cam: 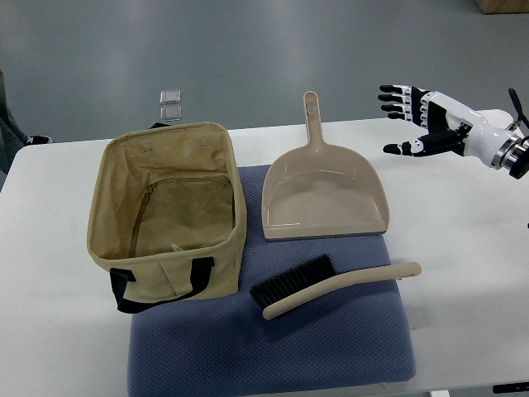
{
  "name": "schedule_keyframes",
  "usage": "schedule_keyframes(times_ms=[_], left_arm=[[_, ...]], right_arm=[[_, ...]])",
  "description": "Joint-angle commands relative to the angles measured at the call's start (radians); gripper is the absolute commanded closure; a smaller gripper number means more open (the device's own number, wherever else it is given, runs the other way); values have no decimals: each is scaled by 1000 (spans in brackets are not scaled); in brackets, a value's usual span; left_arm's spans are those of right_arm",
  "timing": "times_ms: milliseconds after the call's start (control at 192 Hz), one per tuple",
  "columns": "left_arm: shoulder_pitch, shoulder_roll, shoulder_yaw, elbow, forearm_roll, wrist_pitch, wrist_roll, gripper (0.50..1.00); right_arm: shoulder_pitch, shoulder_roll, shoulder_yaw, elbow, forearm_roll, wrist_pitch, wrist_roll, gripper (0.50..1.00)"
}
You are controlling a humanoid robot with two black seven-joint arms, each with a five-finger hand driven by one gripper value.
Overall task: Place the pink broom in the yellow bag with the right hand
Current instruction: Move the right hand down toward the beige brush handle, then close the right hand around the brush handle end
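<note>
The pink broom (331, 285), a hand brush with black bristles and a pale pink handle, lies on a blue mat (273, 339) near the table's front. Its bristles point left, its handle right. The yellow bag (165, 211), an open tan fabric box with black handles, stands on the mat's left part, its inside bare. My right hand (405, 120) hovers above the table's far right, fingers spread and holding nothing, well above and to the right of the broom. The left arm does not show.
A pink dustpan (324, 194) lies on the mat behind the broom, handle pointing away. The white table (463, 273) runs under everything. Two small clear squares (170, 103) lie on the floor beyond the table's far edge.
</note>
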Motion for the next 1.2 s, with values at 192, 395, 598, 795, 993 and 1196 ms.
schedule_keyframes(times_ms=[192,395,598,795,993,1196], left_arm=[[0,0,0,0,0,0,0,500],[0,0,0,0,1,0,0,500],[0,0,0,0,0,0,0,500],[0,0,0,0,0,0,0,500],[0,0,0,0,0,0,0,500],[0,0,0,0,0,0,0,500]], right_arm=[[10,-156,-147,235,-221,-66,26,587],[10,-217,-311,356,-370,-206,35,593],[10,-234,-411,402,-516,-284,37,599],[12,-268,-508,457,-574,-364,31,599],[18,-274,-540,476,-620,-419,-6,617],[20,-274,-566,479,-625,-436,-74,650]])
